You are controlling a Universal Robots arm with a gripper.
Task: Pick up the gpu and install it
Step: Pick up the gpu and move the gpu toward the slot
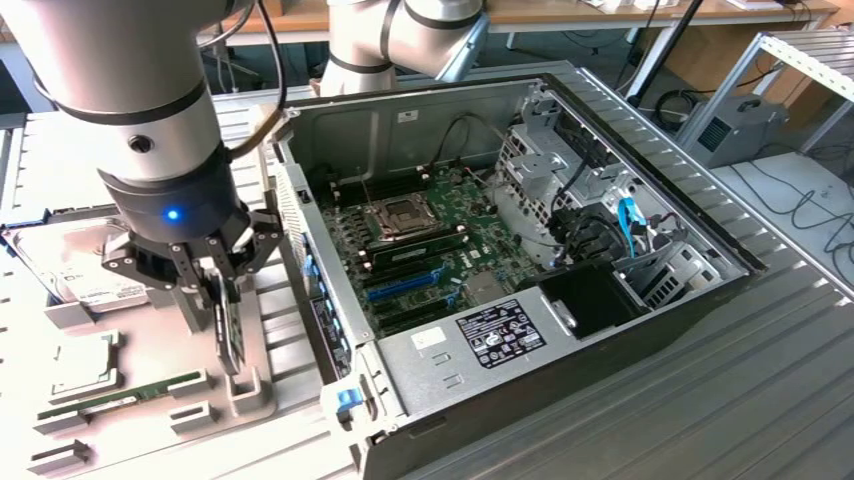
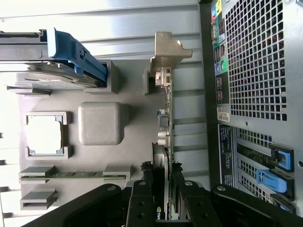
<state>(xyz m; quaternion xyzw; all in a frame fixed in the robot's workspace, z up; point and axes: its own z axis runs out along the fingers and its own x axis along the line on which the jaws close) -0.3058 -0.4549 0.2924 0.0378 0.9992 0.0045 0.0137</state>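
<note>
Exterior view: nearest the lens is the grey-and-silver robot arm point(image 1: 147, 150). Its black gripper point(image 1: 222, 318) has its jaws drawn narrow and clamped on the gpu point(image 1: 235, 350), a thin black card held on edge above a grey plastic holder point(image 1: 248, 392) on the pale parts tray point(image 1: 134, 445). The tray sits just beside the open black desktop computer case point(image 1: 694, 300) at the exterior view's right. Wrist view: the gripper point(image 2: 162, 169) has its black fingers point(image 2: 142, 194) pressing either side of the gpu point(image 2: 166, 118), seen edge-on, with its silvery metal bracket point(image 2: 166, 52) at the far end and the case's perforated rear panel point(image 2: 255, 61) alongside.
</note>
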